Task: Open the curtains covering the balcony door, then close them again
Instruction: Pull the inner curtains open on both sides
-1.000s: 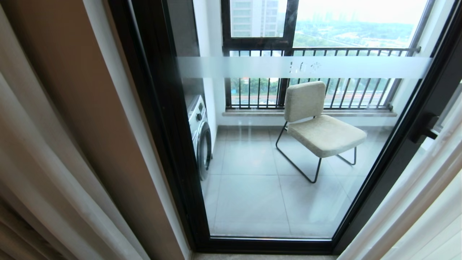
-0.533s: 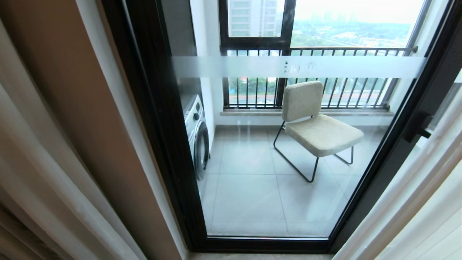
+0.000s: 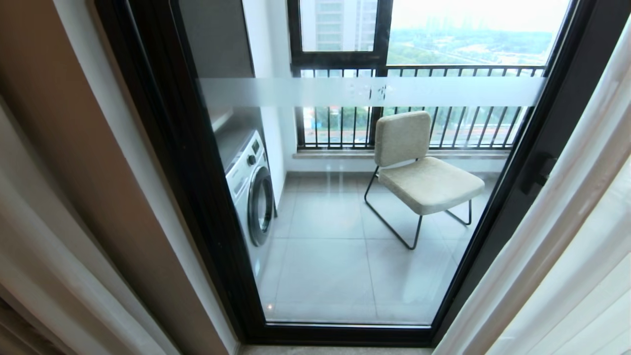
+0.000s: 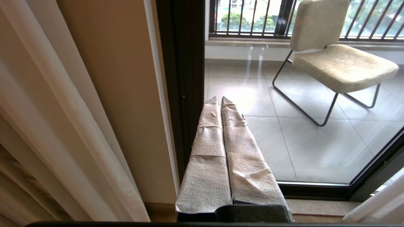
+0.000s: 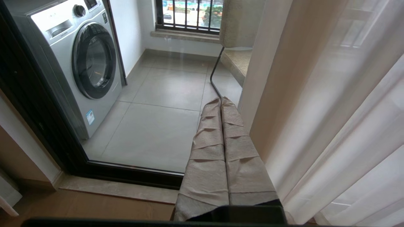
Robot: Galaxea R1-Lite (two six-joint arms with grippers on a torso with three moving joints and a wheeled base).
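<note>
The whole head view has slid since a second ago, so the camera moved, and more of the silver front-loading washing machine (image 3: 249, 190) shows at left. The tall black-framed glass balcony door (image 3: 167, 148) fills the centre, uncovered, with thin white sheer curtains (image 3: 567, 236) drawn to both edges. The left gripper (image 4: 220, 100) and right gripper (image 5: 221, 101), in crinkled wrap, are pressed closed, holding nothing

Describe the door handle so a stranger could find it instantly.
Start at the balcony door, tall glass in a thick dark frame. Follow its right-hand frame below the frosted band. The handle is the small dark block there, beside the sheer curtain.
</note>
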